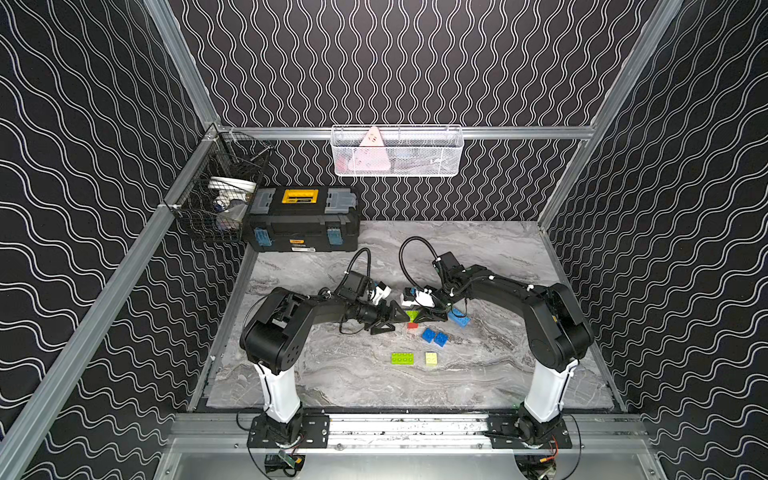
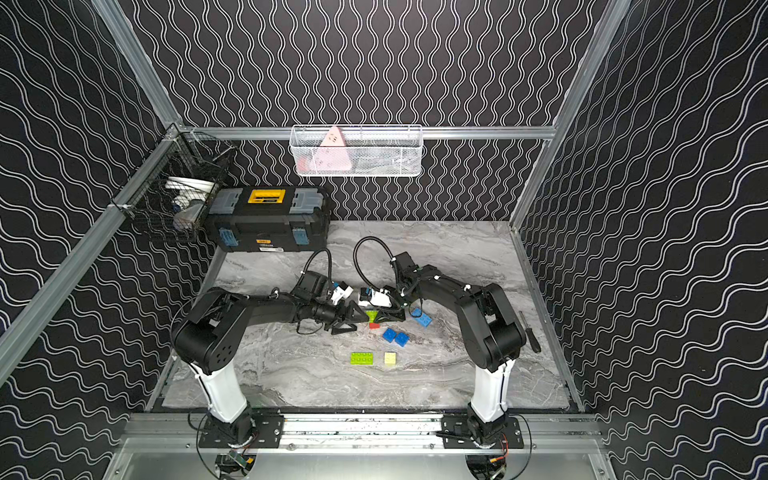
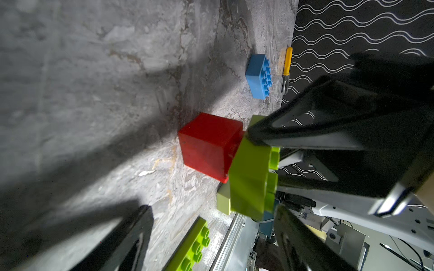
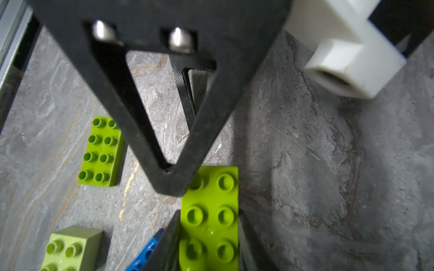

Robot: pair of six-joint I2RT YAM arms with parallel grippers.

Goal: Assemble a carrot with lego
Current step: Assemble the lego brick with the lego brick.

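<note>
My right gripper is shut on a short lime green brick, its fingers on the brick's two long sides, studs facing the wrist camera. A red brick sits against this brick's underside, just above the table. My left gripper stands open right beside them, and one finger has its tip over the lime brick's far end. Loose lego lies nearby: a light blue brick, two dark blue bricks, a long lime green brick and a pale yellow brick.
A black toolbox with a yellow handle stands at the back left, next to a black wire basket. A white mesh basket hangs on the back wall. A screwdriver lies along the table's right edge.
</note>
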